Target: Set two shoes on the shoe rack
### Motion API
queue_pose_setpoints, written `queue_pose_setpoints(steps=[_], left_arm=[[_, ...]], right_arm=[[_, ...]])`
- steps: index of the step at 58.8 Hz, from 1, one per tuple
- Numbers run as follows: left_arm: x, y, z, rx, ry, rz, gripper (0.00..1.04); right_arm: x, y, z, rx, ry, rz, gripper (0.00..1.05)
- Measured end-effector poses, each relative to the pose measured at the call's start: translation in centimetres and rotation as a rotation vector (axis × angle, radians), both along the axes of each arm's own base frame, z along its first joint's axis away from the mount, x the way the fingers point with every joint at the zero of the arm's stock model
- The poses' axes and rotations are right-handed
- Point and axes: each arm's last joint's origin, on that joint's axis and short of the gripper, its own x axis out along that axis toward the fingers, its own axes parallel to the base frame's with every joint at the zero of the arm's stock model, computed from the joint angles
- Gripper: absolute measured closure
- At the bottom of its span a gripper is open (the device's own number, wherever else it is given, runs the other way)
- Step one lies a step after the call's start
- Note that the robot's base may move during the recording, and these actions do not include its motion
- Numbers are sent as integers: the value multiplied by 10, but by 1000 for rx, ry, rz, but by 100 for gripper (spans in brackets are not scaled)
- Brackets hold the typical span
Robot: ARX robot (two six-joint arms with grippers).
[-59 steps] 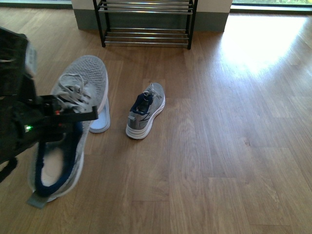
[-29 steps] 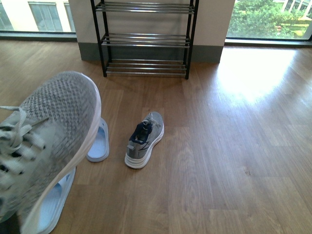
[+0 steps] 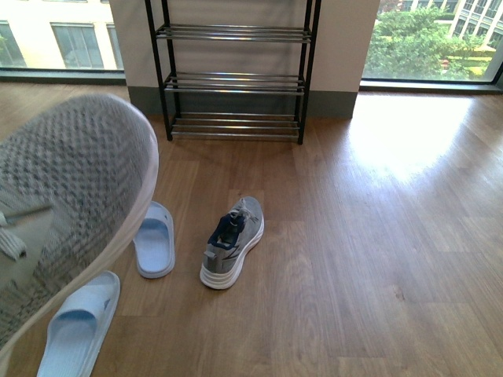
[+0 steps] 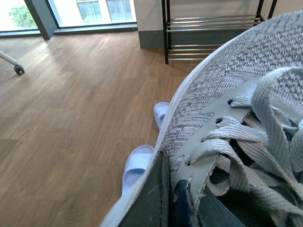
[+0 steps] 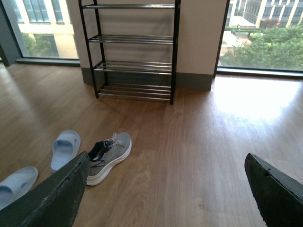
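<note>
A grey knit sneaker (image 3: 71,196) with a white sole hangs in the air close to the front camera, filling the left side. My left gripper (image 4: 176,201) is shut on the grey sneaker (image 4: 227,80), its dark fingers clamping the navy collar beside the laces. The other grey sneaker (image 3: 230,243) stands on the wooden floor, toe toward the shoe rack (image 3: 233,78), a black frame with chrome bars against the back wall. My right gripper (image 5: 165,196) is open over bare floor, with that sneaker (image 5: 108,157) beyond one finger and the rack (image 5: 132,47) farther off.
Two light blue slippers (image 3: 154,239) (image 3: 78,322) lie on the floor left of the standing sneaker. Large windows flank the wall behind the rack. A caster wheel (image 4: 19,69) shows at the far left of the left wrist view.
The held sneaker has risen and come closer to the front camera, hiding the left arm. The front view has tilted up, showing more of the rack and both slippers.
</note>
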Motion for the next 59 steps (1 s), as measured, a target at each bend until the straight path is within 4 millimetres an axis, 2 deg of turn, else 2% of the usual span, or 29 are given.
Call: queue_pose_setpoints(steps=[59], left_arm=[[0,0,0,12,0,1,103]], right_arm=[[0,0,0,0,0,0,9]])
